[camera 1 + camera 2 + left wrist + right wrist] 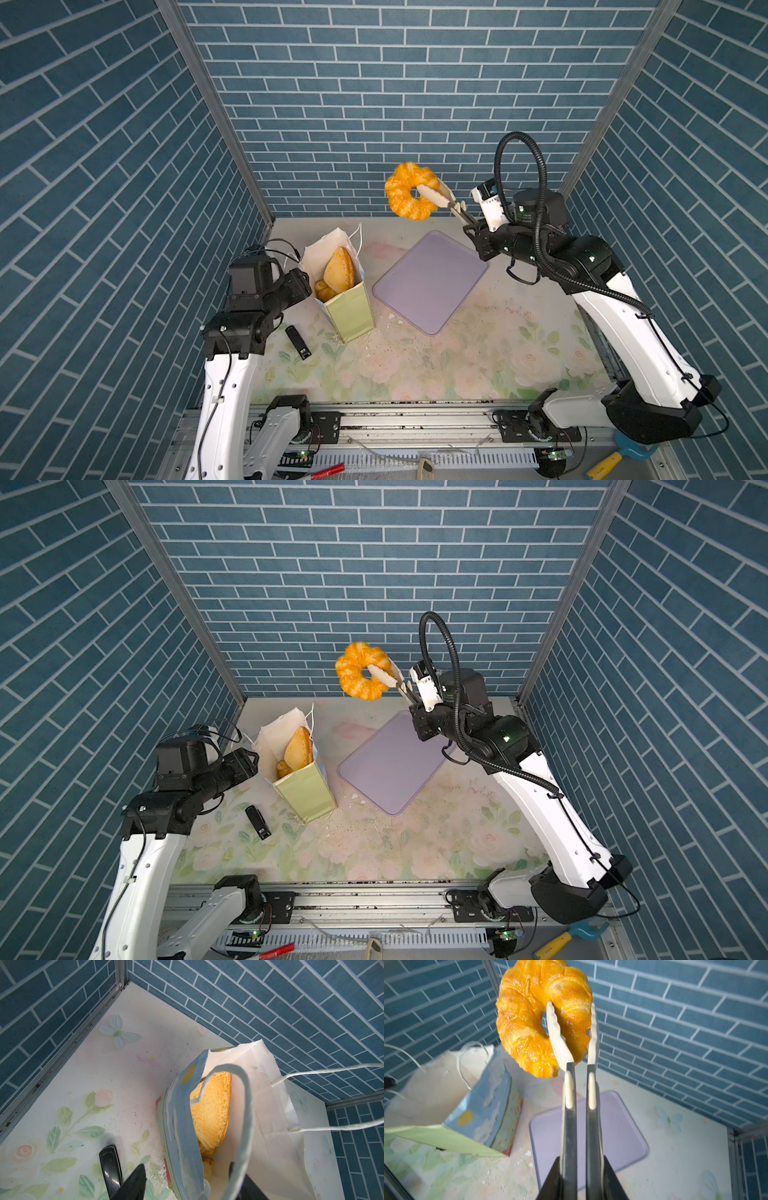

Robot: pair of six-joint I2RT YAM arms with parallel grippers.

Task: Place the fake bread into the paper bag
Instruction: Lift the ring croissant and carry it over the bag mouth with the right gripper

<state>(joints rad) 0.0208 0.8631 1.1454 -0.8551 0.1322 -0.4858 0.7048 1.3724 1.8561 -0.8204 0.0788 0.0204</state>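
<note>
My right jaws are clenched on the tongs (pixel 436 197). The tongs pinch one limb of the ring croissant (pixel 397 197), one blade at its hole and the other on the outer edge. It hangs free, high above the far end of the lavender tray (pixel 428 282). I read that height as deliberate, since the piece must clear the rim of the paper bag (pixel 351 309), which stands well to the left on the bench (pixel 478 357). My left jaws are spread just outside the bag's left rim (not pinching it, as far as the wrist view shows). A toast slice (pixel 340 270) already stands on edge inside, so room looks tight for so wide a ring.
</note>
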